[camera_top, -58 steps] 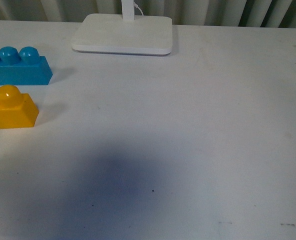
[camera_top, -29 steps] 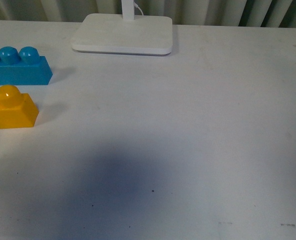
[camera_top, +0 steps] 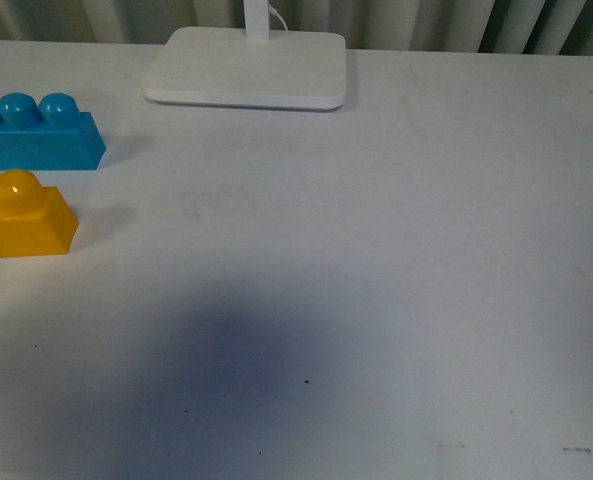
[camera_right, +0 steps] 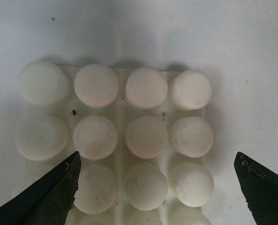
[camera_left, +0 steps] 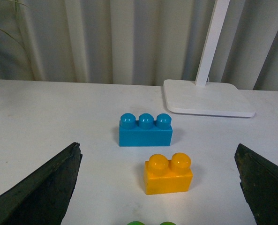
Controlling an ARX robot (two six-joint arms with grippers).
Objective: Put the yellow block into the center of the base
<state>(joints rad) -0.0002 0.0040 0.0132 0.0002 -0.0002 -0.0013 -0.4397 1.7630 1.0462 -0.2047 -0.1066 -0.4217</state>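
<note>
Left gripper [camera_left: 157, 146]: jaws wide apart, empty; block [camera_left: 168, 176] stands ahead, in line with the gap, untouched. Right gripper [camera_right: 157, 155]: jaws wide apart, empty, over base [camera_right: 146, 137].

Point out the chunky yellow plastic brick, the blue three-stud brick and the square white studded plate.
yellow brick [camera_left: 169, 182]: left wrist view, front face.
blue brick [camera_left: 146, 138]: left wrist view, front face.
white studded plate [camera_right: 146, 137]: right wrist view, central stud.

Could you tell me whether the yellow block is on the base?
No: the yellow block stands on the table; the studs visible on the base are bare.
</note>
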